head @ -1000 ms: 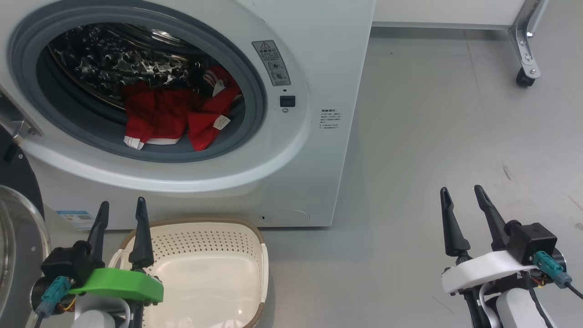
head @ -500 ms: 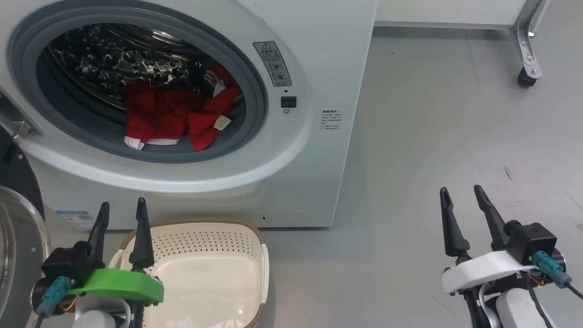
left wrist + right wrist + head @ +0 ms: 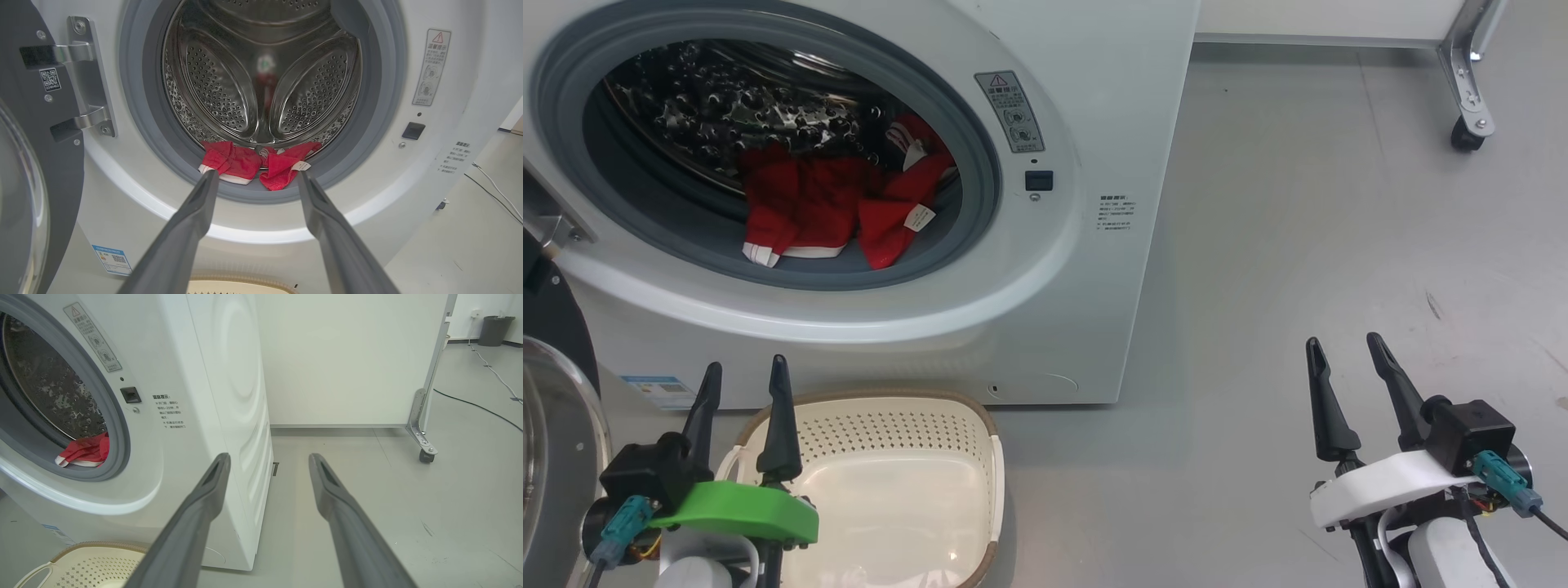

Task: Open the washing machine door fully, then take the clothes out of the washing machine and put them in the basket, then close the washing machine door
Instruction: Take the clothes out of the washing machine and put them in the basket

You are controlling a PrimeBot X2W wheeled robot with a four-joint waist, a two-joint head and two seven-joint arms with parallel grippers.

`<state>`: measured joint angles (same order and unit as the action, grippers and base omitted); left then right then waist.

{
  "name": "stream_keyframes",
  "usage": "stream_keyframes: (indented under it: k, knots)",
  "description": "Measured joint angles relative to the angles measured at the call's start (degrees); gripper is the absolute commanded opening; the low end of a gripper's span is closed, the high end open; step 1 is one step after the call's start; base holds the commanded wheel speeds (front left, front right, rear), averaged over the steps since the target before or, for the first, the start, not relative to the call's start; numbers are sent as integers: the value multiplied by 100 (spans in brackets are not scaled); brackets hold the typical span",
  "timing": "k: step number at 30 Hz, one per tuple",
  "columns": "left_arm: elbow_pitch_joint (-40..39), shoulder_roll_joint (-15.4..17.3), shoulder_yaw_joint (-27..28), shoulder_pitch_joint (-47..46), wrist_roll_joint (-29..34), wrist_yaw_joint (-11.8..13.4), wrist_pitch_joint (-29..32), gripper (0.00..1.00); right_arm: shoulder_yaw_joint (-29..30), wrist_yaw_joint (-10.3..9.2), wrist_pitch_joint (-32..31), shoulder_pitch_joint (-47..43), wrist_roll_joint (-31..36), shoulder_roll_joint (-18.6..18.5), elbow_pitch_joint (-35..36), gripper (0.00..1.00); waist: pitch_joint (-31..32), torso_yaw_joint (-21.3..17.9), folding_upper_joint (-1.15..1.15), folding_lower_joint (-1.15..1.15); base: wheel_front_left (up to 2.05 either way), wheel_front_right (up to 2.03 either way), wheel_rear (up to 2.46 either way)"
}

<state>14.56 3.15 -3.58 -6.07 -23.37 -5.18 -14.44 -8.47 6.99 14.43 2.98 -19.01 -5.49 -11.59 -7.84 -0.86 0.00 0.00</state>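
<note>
Clothes (image 3: pixel 833 208) lying low in washing machine (image 3: pixel 1094 122), draping onto grey gasket; washing machine door (image 3: pixel 556 327) standing open at left; basket (image 3: pixel 980 457) sitting on floor below opening. We are seeing left end effector (image 3: pixel 745 365) and right end effector (image 3: pixel 1343 340) both spread wide, holding nothing.

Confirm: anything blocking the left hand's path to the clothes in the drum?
Nothing visible. The washing machine door is swung aside to the left, and the clothes lie at the front lip of the drum, straight ahead of the open left hand.
</note>
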Motion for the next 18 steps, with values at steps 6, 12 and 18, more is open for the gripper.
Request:
stream_keyframes:
  k: [6, 12, 18]
  knots:
    - [4, 3, -13, 0, 29, 0, 0, 100, -20, 0, 0, 2, 0, -1, 15, 100, -69, -8, 0, 0, 0, 0, 0]
    - [-4, 15, 10, -5, 87, 34, 0, 100, -23, 0, 0, 12, 0, -4, 94, 100, -236, -26, 0, 0, 0, 0, 0]
    - [-63, 135, 33, -25, 182, 143, 34, 100, -77, 0, 0, 53, 0, -2, 183, 100, -529, -80, 0, 0, 0, 0, 0]
